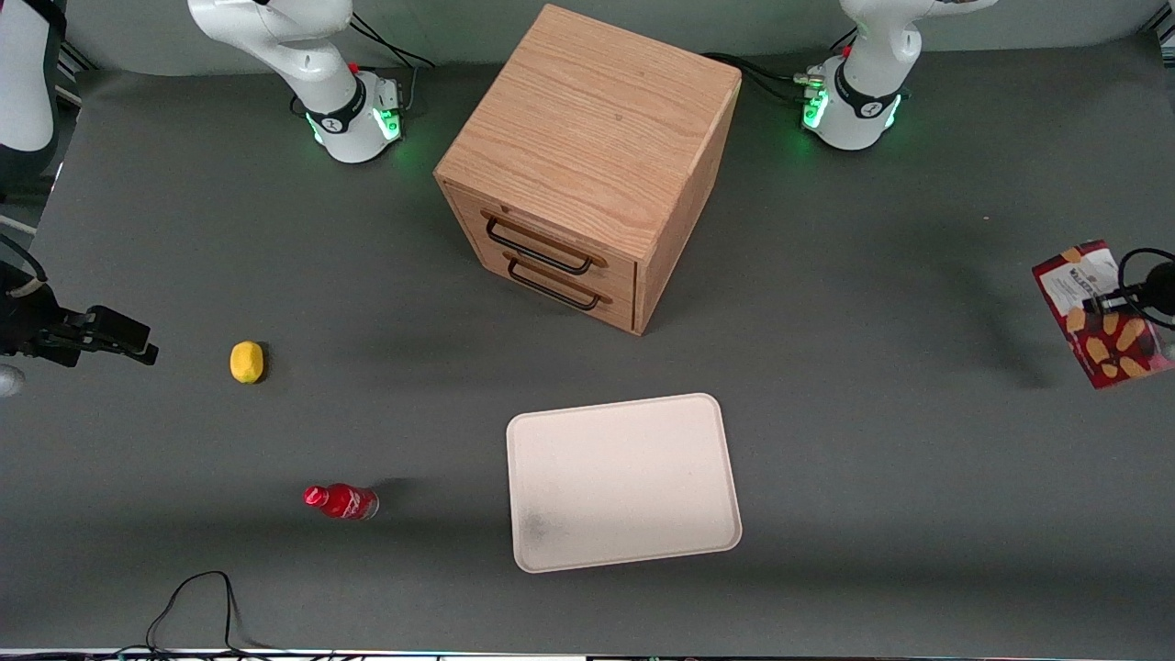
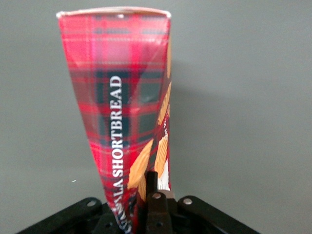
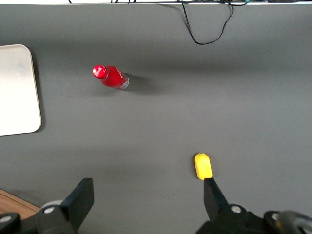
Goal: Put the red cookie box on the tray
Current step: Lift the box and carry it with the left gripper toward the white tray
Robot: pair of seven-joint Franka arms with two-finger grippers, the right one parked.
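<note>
Red cookie box (image 1: pixel 1102 317) is clamped in the gripper (image 2: pixel 155 195) and appears lifted off the tabletop (image 1: pixel 872 441) at the working arm's end, at about three o'clock in the front view. The wrist view shows the carton's narrow tartan side running away from the camera, with the black fingers (image 2: pixel 157 207) closed on its near end; the rest of the box sticks out unsupported, and only bare grey surface lies under it.

The tray (image 1: pixel 698 542) sits well apart from the box, toward eight o'clock from it in the front view and nearer the front camera than the wooden drawer cabinet (image 1: pixel 587 156). Nothing lies on it except a faint grey smudge.

My reading is that the carry is the step in hand, with most of the sideways travel to go. To do it well, I would keep the box high enough that its free end clears the tray's low rim, and move steadily, since a long flat carton held by one end may swing or slip in the grip. Aiming for the middle of the tray leaves margin on every edge. Lowering until the carton's underside rests on the tray before opening should stop it from tipping or sliding off.
</note>
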